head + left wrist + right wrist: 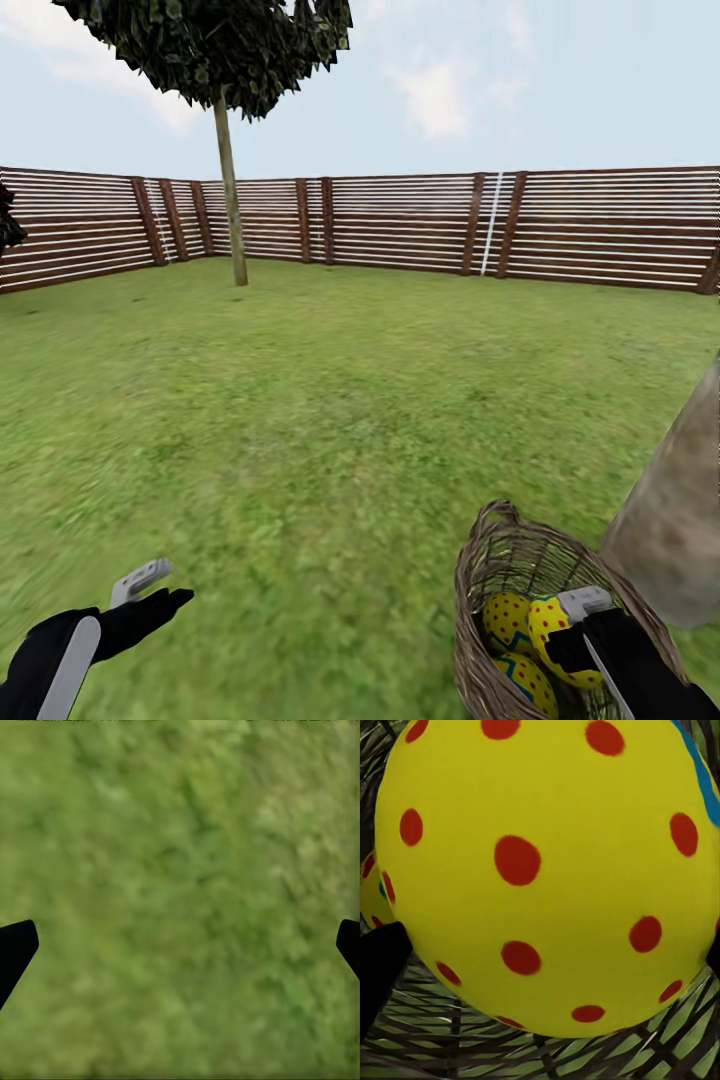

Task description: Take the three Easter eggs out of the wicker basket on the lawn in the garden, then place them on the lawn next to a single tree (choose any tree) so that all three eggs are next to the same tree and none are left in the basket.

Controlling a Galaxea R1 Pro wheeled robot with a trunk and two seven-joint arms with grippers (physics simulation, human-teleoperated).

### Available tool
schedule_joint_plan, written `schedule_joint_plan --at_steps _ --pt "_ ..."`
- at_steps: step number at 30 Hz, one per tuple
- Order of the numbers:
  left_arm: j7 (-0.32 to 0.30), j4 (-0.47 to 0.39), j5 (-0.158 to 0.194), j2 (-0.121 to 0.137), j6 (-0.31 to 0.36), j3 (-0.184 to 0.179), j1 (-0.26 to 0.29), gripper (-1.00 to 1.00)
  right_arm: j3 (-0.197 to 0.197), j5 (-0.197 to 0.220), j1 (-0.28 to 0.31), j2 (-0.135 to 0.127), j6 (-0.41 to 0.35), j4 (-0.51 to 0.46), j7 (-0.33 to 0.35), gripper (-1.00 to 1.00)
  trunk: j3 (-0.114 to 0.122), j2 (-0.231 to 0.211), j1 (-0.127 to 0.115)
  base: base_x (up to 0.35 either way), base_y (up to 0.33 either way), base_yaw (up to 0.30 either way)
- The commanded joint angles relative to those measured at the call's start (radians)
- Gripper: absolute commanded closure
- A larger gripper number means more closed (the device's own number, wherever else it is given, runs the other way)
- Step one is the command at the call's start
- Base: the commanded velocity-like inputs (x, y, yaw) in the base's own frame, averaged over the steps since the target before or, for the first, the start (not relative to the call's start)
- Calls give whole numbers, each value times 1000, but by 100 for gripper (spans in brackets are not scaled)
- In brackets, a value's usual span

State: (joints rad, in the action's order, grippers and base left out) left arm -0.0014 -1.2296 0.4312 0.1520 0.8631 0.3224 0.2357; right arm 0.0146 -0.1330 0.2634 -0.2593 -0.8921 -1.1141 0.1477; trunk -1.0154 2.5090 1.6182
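In the head view, the wicker basket (510, 590) is seen on the lawn (330, 400), just beside the thick pale trunk of the tree (672, 520), on the trunk's side toward the left arm. Three Easter eggs are seen inside the basket: one egg (506, 618) toward the far wall, a second egg (527, 682) at the near edge, and a third egg (556, 625) at the tip of the right gripper (578, 628), which is reached down into the basket. The left gripper (150, 590) is held over bare grass, well apart from the basket. A thin-trunked tree (230, 190) is seen far beyond the basket, before a slatted wooden fence (420, 220).

In the left wrist view, the left gripper's fingers (16, 949) are spread wide apart at both edges, with nothing between them and grass beneath.

In the right wrist view, a yellow egg with red dots (547, 870) is seen very close between the right gripper's fingers (381, 967). The fingers are set at either side of the egg; whether they press on it cannot be told. Woven basket wall (585, 1050) is seen behind the egg, and a sliver of another egg (373, 892) beside it
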Motion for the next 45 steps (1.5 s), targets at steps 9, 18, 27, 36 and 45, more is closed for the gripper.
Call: schedule_joint_plan --at_steps 9,18,27,36,45 --pt "0 1 3 0 5 1 1 -100 -2 -10 0 -2 -5 -1 9 100 34 -2 -4 0 0 0" --pt "0 1 4 0 5 1 1 -100 -1 -9 0 -2 -5 -1 9 100 69 -4 -8 0 0 0" --pt "0 1 4 -4 5 1 1 -100 1 -10 0 -1 -7 -1 9 100 104 -6 -12 -123 38 0" --pt "0 4 1 -6 -28 1 1 -100 2 -10 0 0 -7 -1 9 100 138 -8 -16 -5 0 0" --pt "-2 16 0 -8 -29 0 1 -100 2 -10 0 2 -7 -1 9 100 169 -44 -37 0 0 0"
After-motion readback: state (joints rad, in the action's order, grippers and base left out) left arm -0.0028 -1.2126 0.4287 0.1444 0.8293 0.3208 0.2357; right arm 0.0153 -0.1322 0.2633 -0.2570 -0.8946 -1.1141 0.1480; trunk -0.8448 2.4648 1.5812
